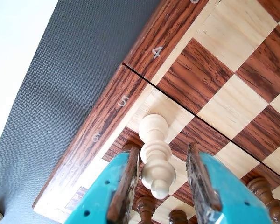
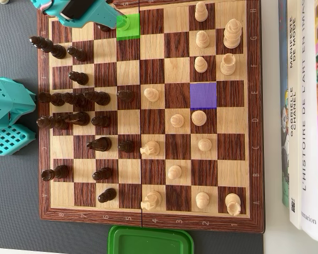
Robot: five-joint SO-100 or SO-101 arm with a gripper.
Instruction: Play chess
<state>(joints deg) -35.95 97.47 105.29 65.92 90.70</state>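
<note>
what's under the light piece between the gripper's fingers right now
In the overhead view the light piece stands on a green-highlighted square. The gripper straddles it; the wrist view shows its base.

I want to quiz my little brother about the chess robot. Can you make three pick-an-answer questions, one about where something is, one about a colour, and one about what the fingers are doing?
1. In the overhead view, where is the purple square?
A. On the right half of the board
B. On the grey mat
C. In the board's bottom left corner

2. What colour is the piece between the fingers?
A. Dark brown
B. Pale cream
C. Red

3. How do the fingers stand in the wrist view?
A. Shut with nothing between them
B. Lifting the piece high off the board
C. Apart, one on each side of the piece

Answers:
1. A, it lies among the pale pieces on the right.
2. B, it is pale like unstained wood.
3. C, a gap shows beside the piece, which stands on the board.
</note>
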